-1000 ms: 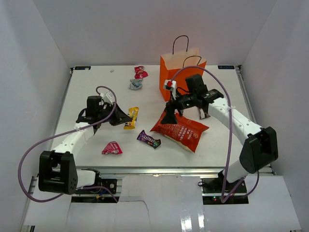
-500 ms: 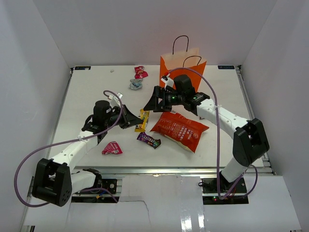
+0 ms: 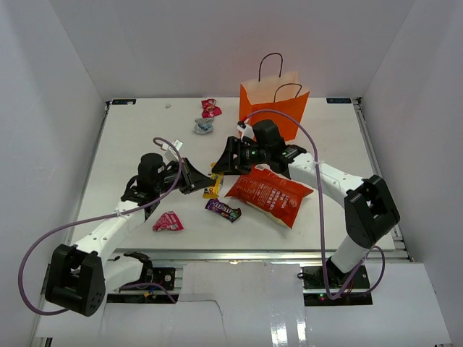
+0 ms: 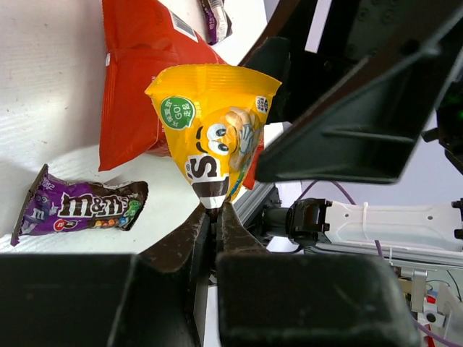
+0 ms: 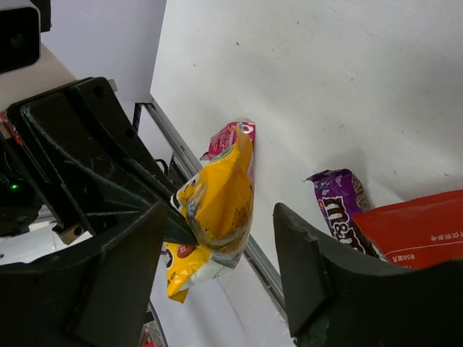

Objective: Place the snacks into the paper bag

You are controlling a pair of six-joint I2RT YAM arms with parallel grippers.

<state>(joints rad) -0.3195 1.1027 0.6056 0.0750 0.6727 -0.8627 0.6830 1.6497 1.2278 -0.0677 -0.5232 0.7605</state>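
The left gripper (image 4: pixel 215 210) pinches one end of the yellow candy pack (image 4: pixel 213 134) and holds it up off the table. The right gripper (image 5: pixel 217 217) has its fingers apart, one on each side of the pack, not squeezing it. The chip bag (image 3: pixel 271 194) lies just beside. The paper bag (image 3: pixel 275 108) stands behind.

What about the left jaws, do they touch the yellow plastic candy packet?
Touching. Left wrist view: left gripper pinches the yellow plastic candy packet by its tip.
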